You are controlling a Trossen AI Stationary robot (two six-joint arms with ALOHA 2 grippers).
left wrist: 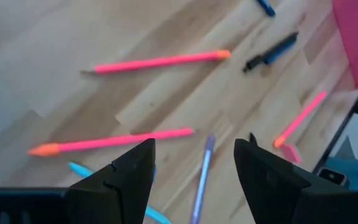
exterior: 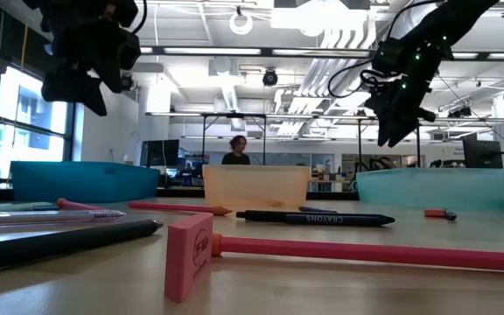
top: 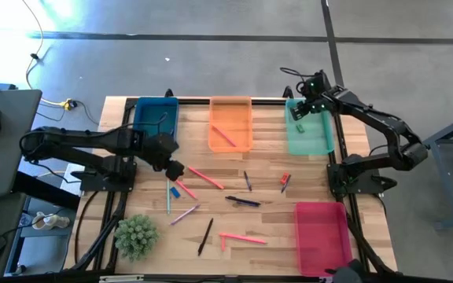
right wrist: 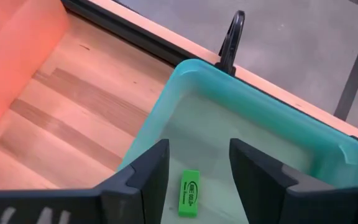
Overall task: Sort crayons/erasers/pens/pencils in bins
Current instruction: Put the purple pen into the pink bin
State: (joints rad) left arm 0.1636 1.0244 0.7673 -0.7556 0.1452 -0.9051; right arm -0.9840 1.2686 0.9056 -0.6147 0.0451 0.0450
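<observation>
While the right gripper (right wrist: 194, 171) hangs over the teal-green bin (top: 314, 137) at the far right of the bench (top: 266, 236), its jaws stand apart with nothing between them, and a green eraser (right wrist: 190, 193) lies flat on that bin's floor just below. Over the near-left part of the bench, the left gripper (left wrist: 194, 168) hovers just in front of the dark blue bin (top: 156, 118), jaws apart and empty, above salmon-pink sticks (left wrist: 160, 62) and a slim purple pen (left wrist: 202, 174). An orange bin (top: 230, 122) between the blue and teal ones holds one pink stick (top: 223, 136). Near the middle, dark pens (top: 242, 201) lie loose on the wood, with a small red-orange eraser (top: 285, 178) just beside one. At the near right, the red-pink bin (top: 321, 236) sits by itself. A spiky green plant (top: 136, 234) stands at the near left.
</observation>
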